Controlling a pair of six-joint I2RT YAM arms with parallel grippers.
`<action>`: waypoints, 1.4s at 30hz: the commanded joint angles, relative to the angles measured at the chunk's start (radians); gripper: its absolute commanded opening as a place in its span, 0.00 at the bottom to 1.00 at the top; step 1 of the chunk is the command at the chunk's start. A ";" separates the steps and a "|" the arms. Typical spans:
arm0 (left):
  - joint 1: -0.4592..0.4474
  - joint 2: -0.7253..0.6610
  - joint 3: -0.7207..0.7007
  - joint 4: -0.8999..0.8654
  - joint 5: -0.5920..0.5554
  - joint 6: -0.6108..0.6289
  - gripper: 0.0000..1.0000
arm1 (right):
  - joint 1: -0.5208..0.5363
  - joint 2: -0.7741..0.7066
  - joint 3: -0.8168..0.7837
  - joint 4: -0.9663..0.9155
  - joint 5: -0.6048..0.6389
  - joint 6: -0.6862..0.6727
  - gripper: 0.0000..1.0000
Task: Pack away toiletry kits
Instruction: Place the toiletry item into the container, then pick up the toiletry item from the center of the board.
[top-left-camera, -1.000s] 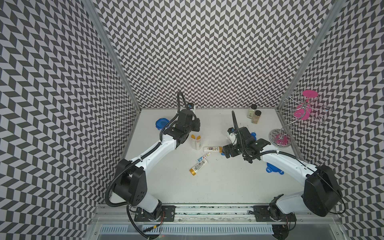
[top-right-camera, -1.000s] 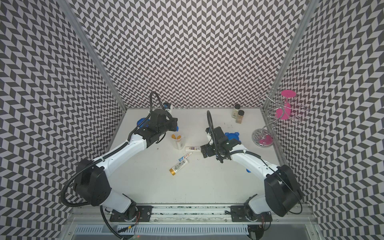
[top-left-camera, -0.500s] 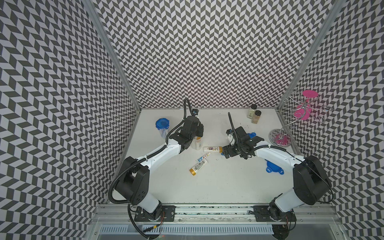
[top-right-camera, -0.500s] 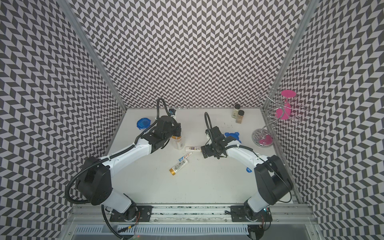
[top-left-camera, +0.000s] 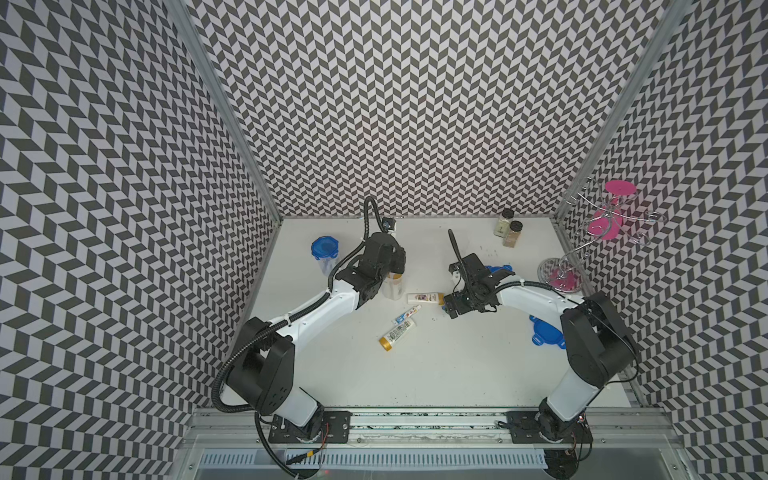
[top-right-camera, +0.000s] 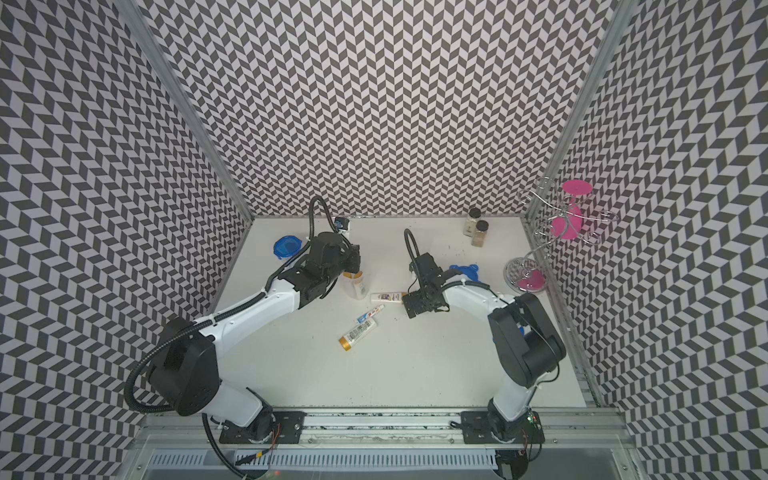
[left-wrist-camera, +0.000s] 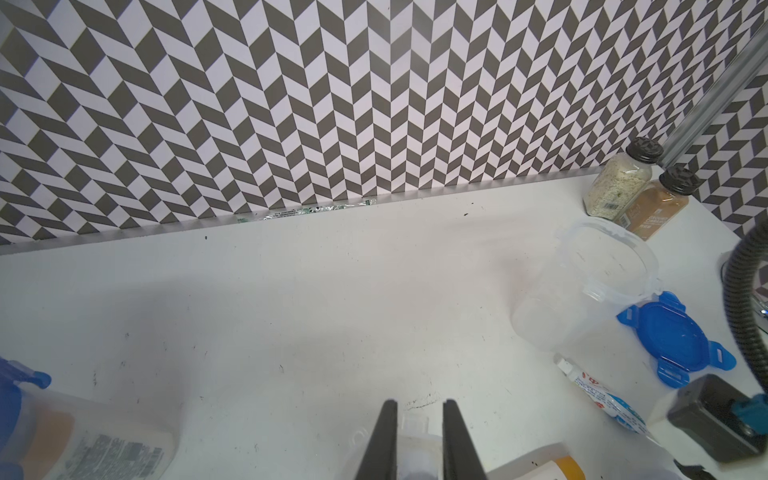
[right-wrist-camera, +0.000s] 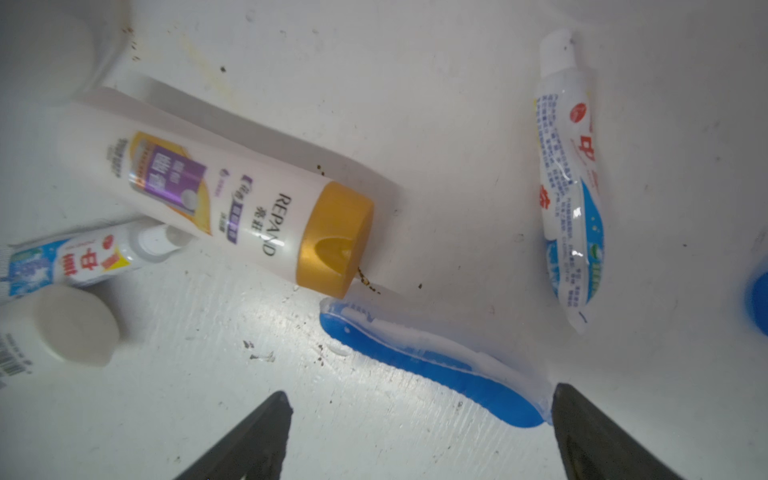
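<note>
The left arm (top-left-camera: 316, 305) still hangs over the open cup (top-left-camera: 393, 286) near table centre. The left gripper (left-wrist-camera: 419, 409) is nearly closed, and I cannot tell whether it pinches anything. The right gripper (right-wrist-camera: 420, 392) has dropped low, spread wide and empty, astride the toothbrush (right-wrist-camera: 436, 365) at 3 o'clock of the gold-capped tube (top-left-camera: 424, 298); picking it up for that cup looks next
</note>
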 joint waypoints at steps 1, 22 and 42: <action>-0.001 0.013 -0.012 0.001 0.001 -0.002 0.00 | -0.005 0.037 0.041 0.014 0.029 -0.034 0.96; -0.001 -0.025 -0.051 -0.007 0.051 -0.029 0.60 | -0.077 0.061 0.093 0.067 0.094 -0.043 0.78; 0.009 -0.166 -0.076 -0.016 0.099 -0.066 0.70 | -0.098 0.211 0.140 0.095 0.091 -0.062 0.49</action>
